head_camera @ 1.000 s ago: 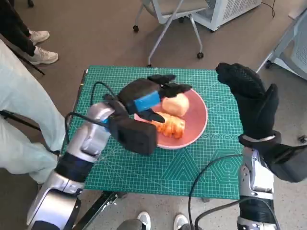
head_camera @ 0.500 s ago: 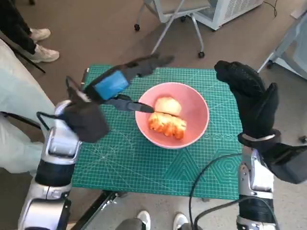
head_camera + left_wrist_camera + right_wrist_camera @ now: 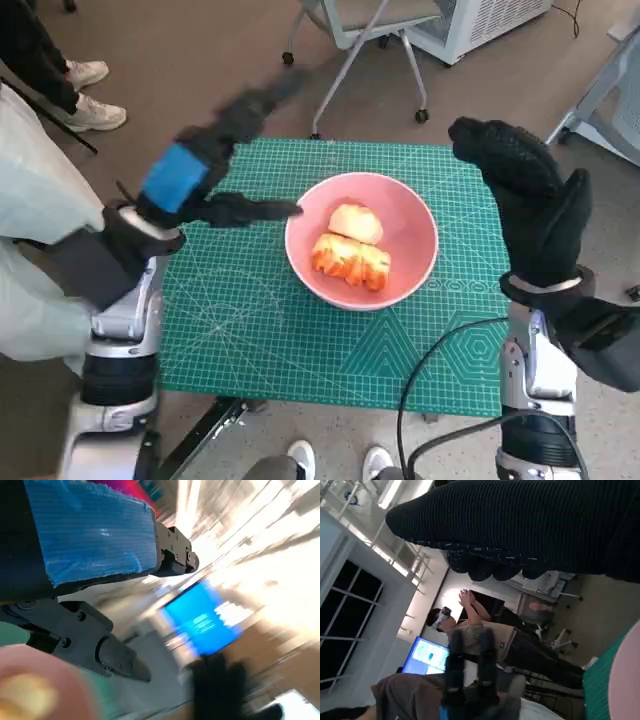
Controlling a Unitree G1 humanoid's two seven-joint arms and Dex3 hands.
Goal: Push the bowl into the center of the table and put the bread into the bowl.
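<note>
Pink bowl [image 3: 361, 240] near middle of green-matted bench [image 3: 300, 350], a shade toward far side; bread [image 3: 350, 258] already inside, a pale round piece on far side touching an orange-brown ridged piece on near side, long axis of the latter running left to right. Left robot hand [image 3: 205, 165] raised left of bowl, blurred, fingers spread and holding nothing, one dark fingertip pointing right toward bowl rim but apart from it. Right robot hand [image 3: 520, 195] upright over right bench edge, fingers apart, empty, well to the right of bowl, not touching. Bowl thus between both, nearer the left. Left wrist view too smeared to add much: pink rim and a yellowish patch only. By look of it both steps done; likely only withdrawal left. A person's pale trouser leg [image 3: 40, 240] close on left.
</note>
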